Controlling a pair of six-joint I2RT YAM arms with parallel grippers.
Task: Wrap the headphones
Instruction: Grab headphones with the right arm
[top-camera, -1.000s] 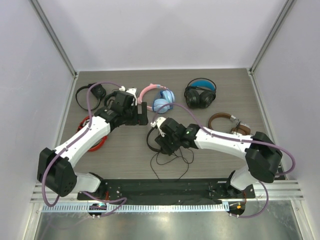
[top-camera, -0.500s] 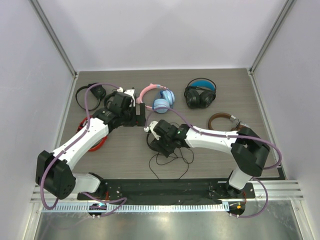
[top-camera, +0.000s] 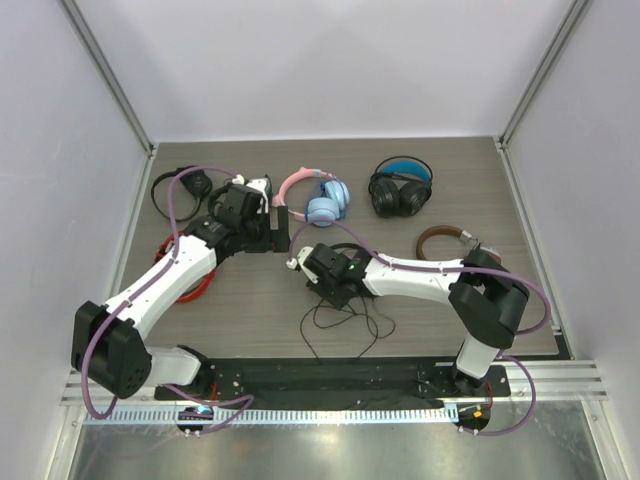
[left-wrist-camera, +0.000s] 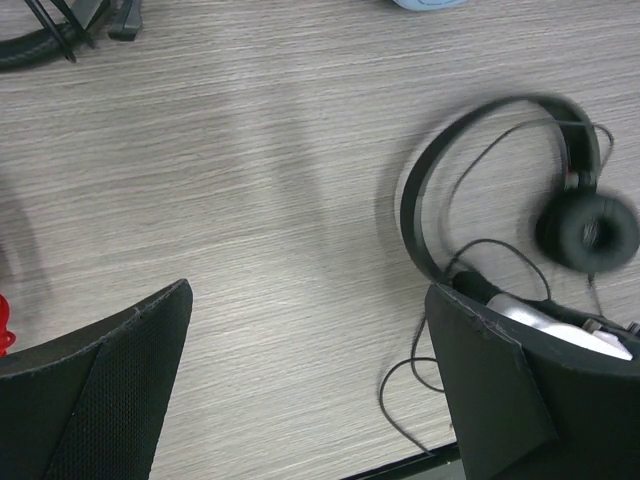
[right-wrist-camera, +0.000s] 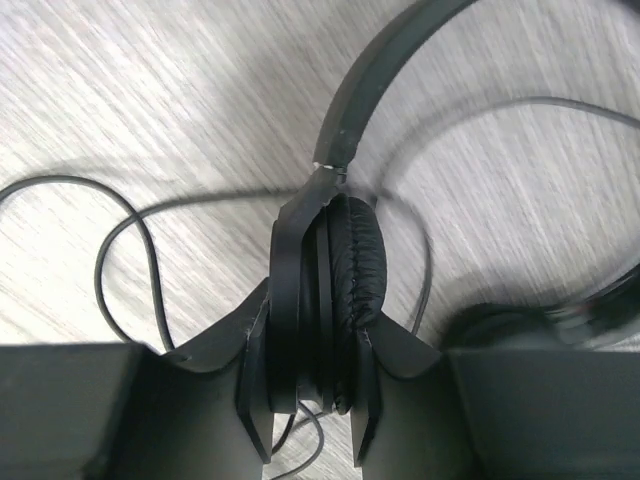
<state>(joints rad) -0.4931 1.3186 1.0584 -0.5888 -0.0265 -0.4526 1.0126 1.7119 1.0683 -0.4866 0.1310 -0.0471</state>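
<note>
The slim black headphones (top-camera: 338, 292) lie at the table's middle, their thin cable (top-camera: 345, 323) looping toward the near edge. My right gripper (top-camera: 320, 273) is shut on one round earcup (right-wrist-camera: 340, 290), which stands edge-on between the jaws; the headband (right-wrist-camera: 375, 70) arcs away above. My left gripper (top-camera: 280, 228) is open and empty, just left of and behind the headphones. In the left wrist view the gripper (left-wrist-camera: 308, 300) hangs over bare table, with the headband and the other earcup (left-wrist-camera: 588, 232) to its right.
A pink-and-blue pair (top-camera: 320, 200) and a bulky black pair with blue lining (top-camera: 400, 190) lie at the back. A brown pair (top-camera: 450, 245) lies at right, another black pair (top-camera: 180, 188) at back left, and a red item (top-camera: 190, 275) under the left arm.
My right gripper has moved down and closed on the earcup. The left gripper has stayed about where it was.
</note>
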